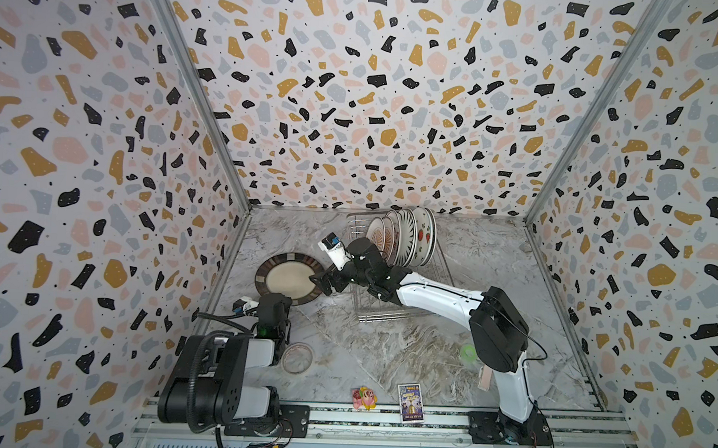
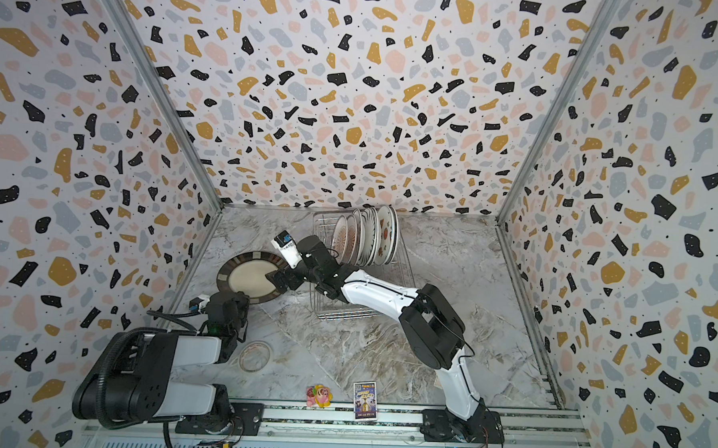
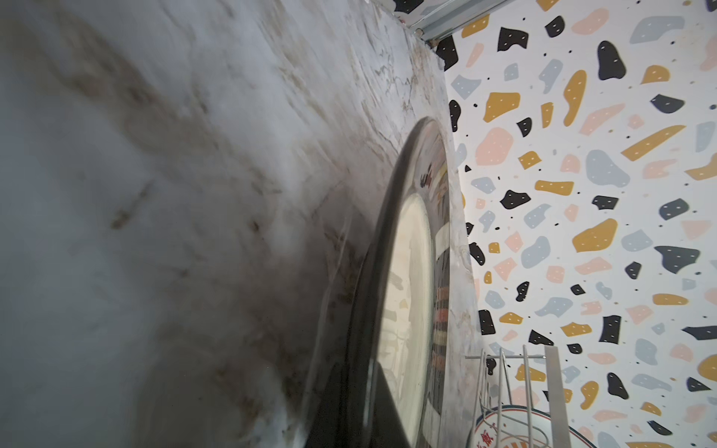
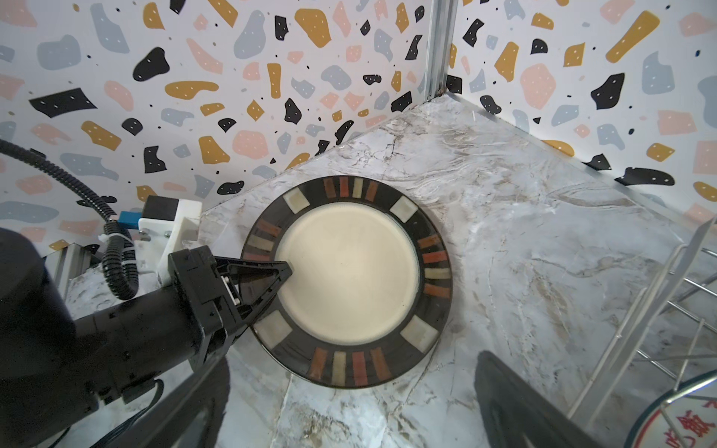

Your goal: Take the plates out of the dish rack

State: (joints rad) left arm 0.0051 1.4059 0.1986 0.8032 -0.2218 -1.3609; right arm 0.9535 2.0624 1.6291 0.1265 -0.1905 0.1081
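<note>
Found the brown-rimmed plate [image 4: 349, 277] flat on the worktop [image 1: 405, 360], just left of the dish rack [image 1: 403, 308]: glossy cream centre, dark striped rim. Pinched at that rim by the left gripper [image 4: 285, 273], with the right gripper [image 1: 320, 282] spread wide above its edge. Likely setting down; next, release and fetch another of the upright plates [image 1: 402, 239] by its rim.

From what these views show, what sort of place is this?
Likely a robot test booth: patterned walls enclose a marble-look tabletop, robot arms mount on a rail, a dish rack holds plates.
</note>
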